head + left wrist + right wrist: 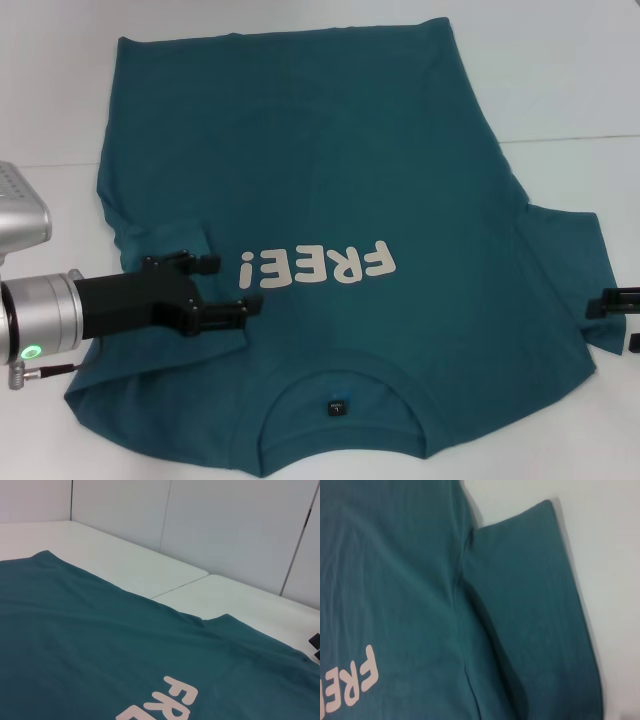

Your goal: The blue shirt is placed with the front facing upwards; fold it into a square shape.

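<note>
Shirt (pixel 330 160) lies front up on the white table (pixel 570 70), collar toward the robot, hem at the far edge, and the white "FREE!" lettering (pixel 318 267) reads upside down from the head view. Folding looks barely begun: the left sleeve (pixel 170 240) appears turned in over the body, while the right sleeve (pixel 540 595) lies flat and spread out to the side. The left gripper (pixel 215 287) hovers over the folded left sleeve beside the lettering, its 2 fingers apart with no cloth between them. The right gripper (pixel 615 305) sits at the outer edge of the right sleeve; it is open and has not closed on cloth. Right sleeve, then body folds, seem left.
</note>
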